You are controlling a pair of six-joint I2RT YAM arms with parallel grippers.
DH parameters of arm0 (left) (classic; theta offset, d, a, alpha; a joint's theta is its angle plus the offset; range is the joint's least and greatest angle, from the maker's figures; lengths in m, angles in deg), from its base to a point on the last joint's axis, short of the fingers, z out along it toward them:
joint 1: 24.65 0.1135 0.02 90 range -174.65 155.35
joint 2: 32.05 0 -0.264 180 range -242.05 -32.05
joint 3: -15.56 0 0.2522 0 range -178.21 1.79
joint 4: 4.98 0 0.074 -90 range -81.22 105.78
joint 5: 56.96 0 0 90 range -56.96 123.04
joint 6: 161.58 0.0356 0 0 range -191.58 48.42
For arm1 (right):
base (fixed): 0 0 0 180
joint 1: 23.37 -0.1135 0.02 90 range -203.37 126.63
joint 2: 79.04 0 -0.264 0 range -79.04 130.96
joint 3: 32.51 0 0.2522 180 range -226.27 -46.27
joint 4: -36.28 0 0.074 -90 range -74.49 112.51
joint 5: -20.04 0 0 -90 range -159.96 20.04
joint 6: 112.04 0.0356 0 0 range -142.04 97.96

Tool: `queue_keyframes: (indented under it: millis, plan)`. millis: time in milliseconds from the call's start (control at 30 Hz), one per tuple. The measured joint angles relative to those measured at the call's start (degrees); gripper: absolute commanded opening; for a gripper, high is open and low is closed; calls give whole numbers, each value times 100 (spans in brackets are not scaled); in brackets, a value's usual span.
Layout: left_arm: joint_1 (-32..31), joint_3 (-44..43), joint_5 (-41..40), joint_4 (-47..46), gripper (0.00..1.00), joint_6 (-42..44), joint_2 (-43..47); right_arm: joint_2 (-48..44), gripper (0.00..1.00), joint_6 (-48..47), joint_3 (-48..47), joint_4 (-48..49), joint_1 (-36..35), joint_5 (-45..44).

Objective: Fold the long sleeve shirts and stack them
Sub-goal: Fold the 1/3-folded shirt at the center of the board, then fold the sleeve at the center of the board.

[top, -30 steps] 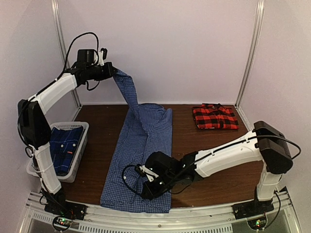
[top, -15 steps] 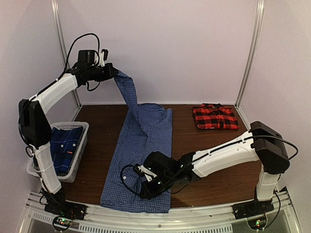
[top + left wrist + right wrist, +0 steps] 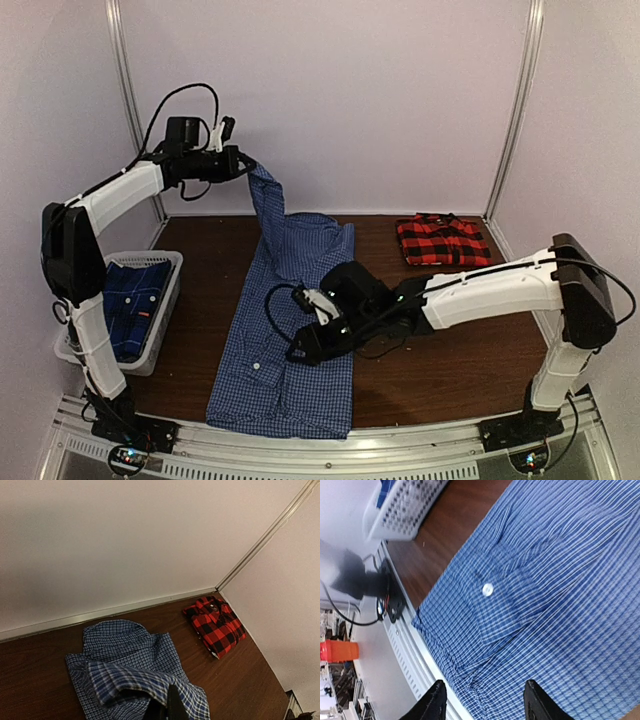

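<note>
A blue-and-white gingham shirt [image 3: 290, 330] lies spread lengthways down the middle of the table. One sleeve rises from it to my left gripper [image 3: 243, 166], high at the back left and shut on that cloth [image 3: 125, 680]. My right gripper [image 3: 300, 350] hovers over the lower part of the shirt [image 3: 555, 570] with its jaws open and nothing between them [image 3: 485, 695]. The red-and-black plaid shirt [image 3: 443, 241] lies folded at the back right and also shows in the left wrist view [image 3: 215, 625]. A darker blue plaid shirt [image 3: 132, 300] sits in the basket.
A white plastic basket [image 3: 172, 262] stands at the table's left edge and shows at the top of the right wrist view [image 3: 405, 505]. A metal rail [image 3: 330, 445] runs along the near edge. Walls close the back and both sides.
My right gripper has opened, let go of the shirt's lower part, and moved up and away from the near edge. My left gripper has shifted slightly right with the sleeve.
</note>
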Motion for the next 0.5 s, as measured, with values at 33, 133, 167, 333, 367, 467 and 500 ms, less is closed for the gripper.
queue_keyframes:
  millis: [33,133,167,333,367,467,500]
  plan:
    - [-2,70,142,-39,2,15,4,-181,56,-33,20,-15,168,-63]
    - [-31,304,553,-170,2,61,20,-787,58,-76,157,20,815,-304]
    - [-48,389,697,-201,2,83,22,-940,58,-70,221,63,1014,-372]
    - [-273,876,1370,-295,3,214,63,-1530,59,-9,647,323,2009,-824]
    - [-348,1012,1497,-297,3,234,94,-1576,59,22,726,367,2138,-887]
    - [-603,1392,1814,-310,3,306,186,-1617,59,74,938,474,2435,-990]
    - [-686,1526,1897,-308,3,334,221,-1617,59,79,986,498,2514,-1001]
